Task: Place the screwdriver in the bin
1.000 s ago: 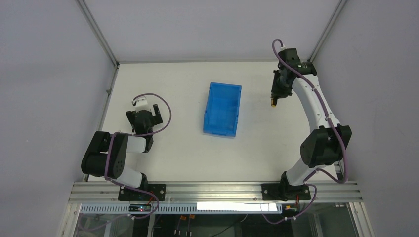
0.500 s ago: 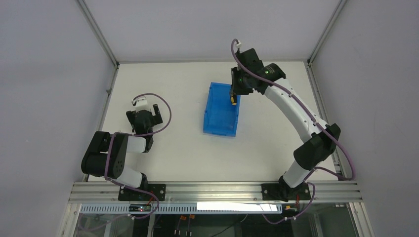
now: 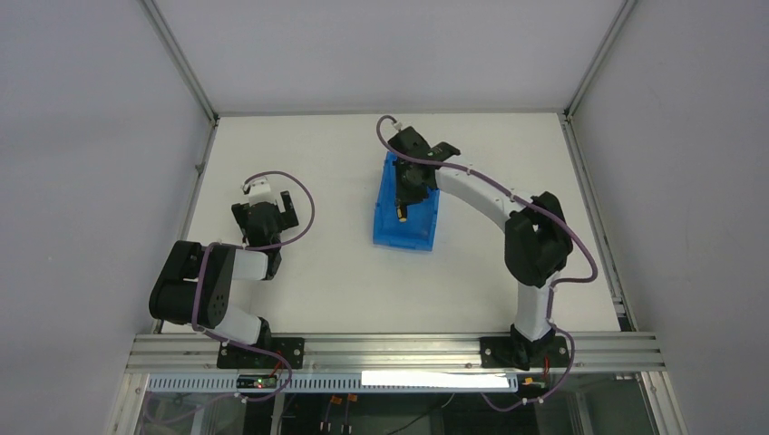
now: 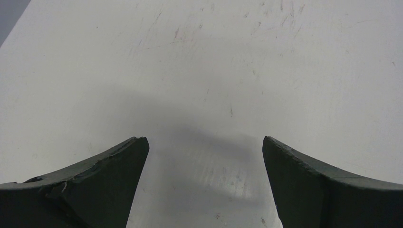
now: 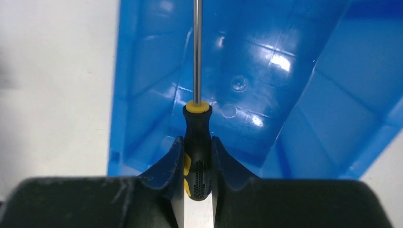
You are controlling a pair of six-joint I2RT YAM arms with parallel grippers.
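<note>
The translucent blue bin [image 3: 405,222] sits mid-table. My right gripper [image 3: 407,198] hangs over the bin's inside and is shut on the screwdriver [image 3: 402,214]. In the right wrist view the gripper [image 5: 196,145] clamps the black and yellow handle [image 5: 196,137], and the thin metal shaft [image 5: 197,47] points out over the bin's blue floor [image 5: 266,95]. My left gripper [image 3: 270,211] rests at the left of the table, far from the bin. In the left wrist view it [image 4: 204,147] is open with only bare table between its fingers.
A metal frame rail [image 3: 390,349] runs along the near edge of the white table [image 3: 308,272]. Grey walls close the left, back and right sides.
My right arm has swung left from the far right of the table, carrying the screwdriver to over the inside of the bin. The left arm has not moved.
</note>
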